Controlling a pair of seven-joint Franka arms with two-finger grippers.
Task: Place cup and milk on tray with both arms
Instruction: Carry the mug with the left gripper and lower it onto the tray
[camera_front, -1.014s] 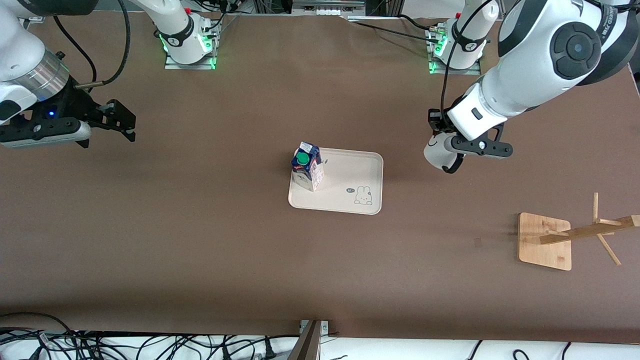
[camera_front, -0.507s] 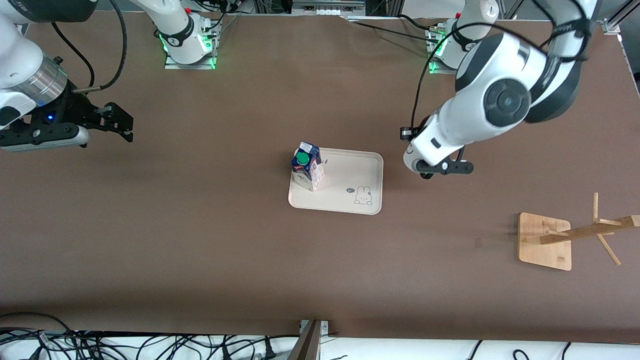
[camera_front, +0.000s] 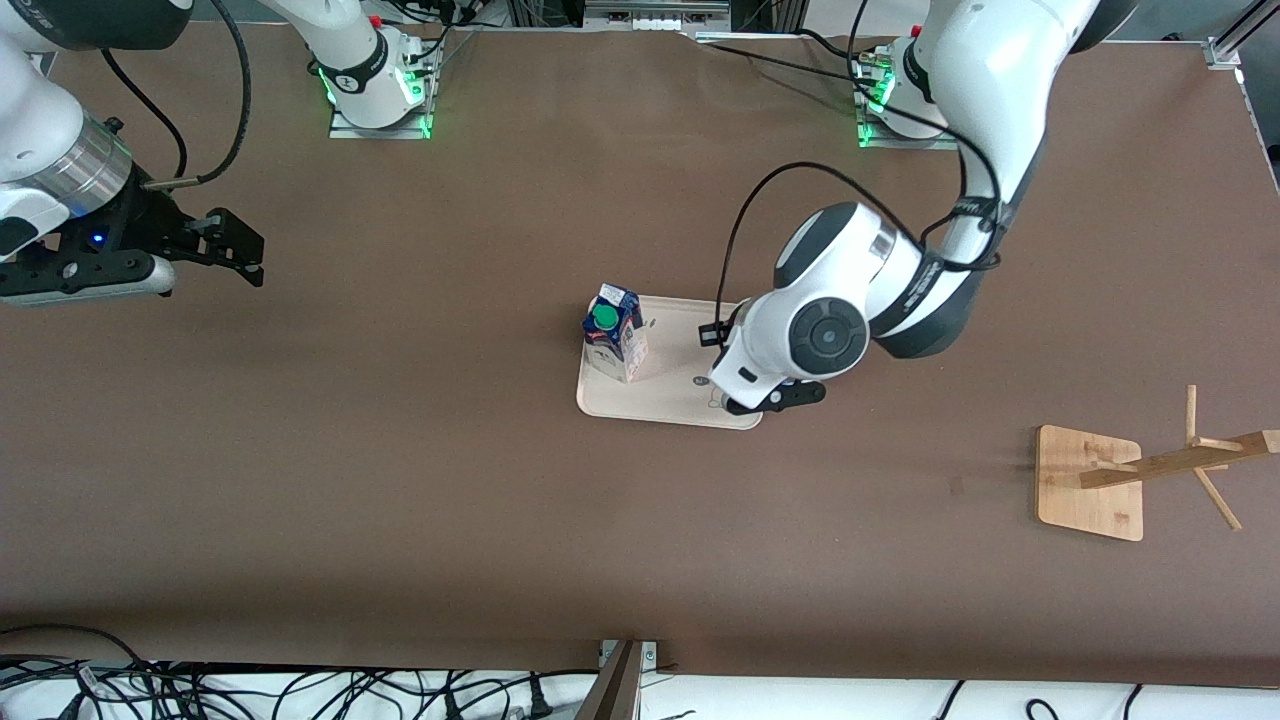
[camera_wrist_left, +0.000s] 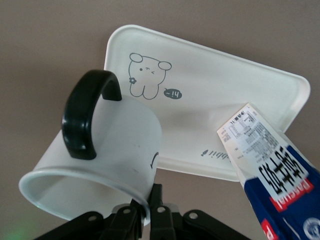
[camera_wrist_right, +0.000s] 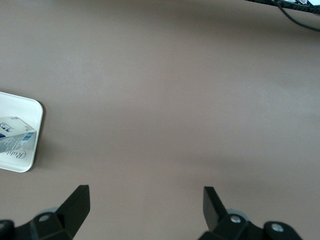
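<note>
While milk (camera_front: 614, 345) stood on tray (camera_front: 690, 400), left hand (camera_wrist_left: 150, 212) hung above tray, clamped on cup (camera_wrist_left: 107, 160) rim; right hand (camera_front: 225, 245) waited, fingers wide, over bare surface (camera_front: 400, 480).

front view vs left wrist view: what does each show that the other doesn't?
Front only: the open right end effector over bare table at the right arm's end, and the wooden rack.
Left wrist only: the white mug with black loop handle, its rim pinched in the shut left end effector above the tray.
Both: the cream rectangular rabbit tray and the blue-and-white milk carton standing on it.
</note>
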